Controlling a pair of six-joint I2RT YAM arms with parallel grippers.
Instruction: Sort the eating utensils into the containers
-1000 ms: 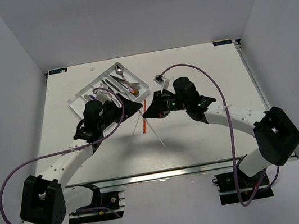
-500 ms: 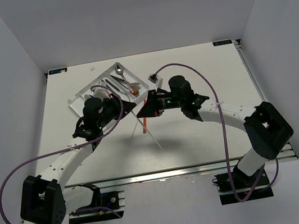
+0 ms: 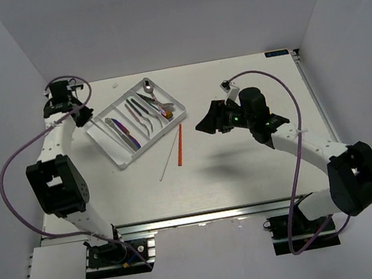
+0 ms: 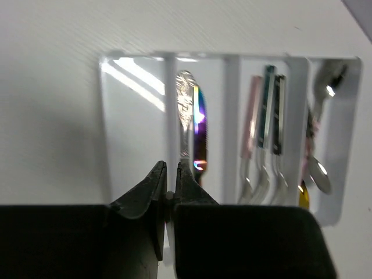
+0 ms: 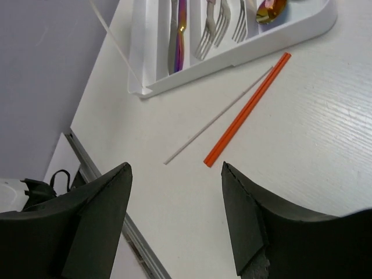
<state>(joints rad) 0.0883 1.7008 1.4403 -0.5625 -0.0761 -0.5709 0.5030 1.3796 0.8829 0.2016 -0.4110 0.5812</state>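
The white tray (image 3: 124,162) (image 5: 232,55) (image 4: 133,116) holds an iridescent knife (image 4: 199,128), forks (image 4: 264,139) (image 5: 221,26) and spoons (image 4: 319,174) in its long compartments; the leftmost one is bare. Two orange-red chopsticks side by side and a pale chopstick (image 3: 168,160) (image 5: 218,119) lie on the table just in front of the tray. My left gripper (image 3: 79,114) (image 4: 170,164) is raised at the back left, jaws nearly together on another thin pale chopstick (image 5: 115,42) that slants down toward the tray's front-left corner. My right gripper (image 3: 202,126) (image 5: 174,165) hovers open and empty, right of the chopsticks.
The table's front edge and metal rail (image 5: 99,174) run slantwise through the lower left of the right gripper's view. Enclosure walls stand at the left, back and right. A purple cable (image 3: 13,167) loops off the left arm.
The grippers met at mid-table; the left one shut and the right one opened. The left arm has swung up to the back left, and the right arm has drawn back to the right.
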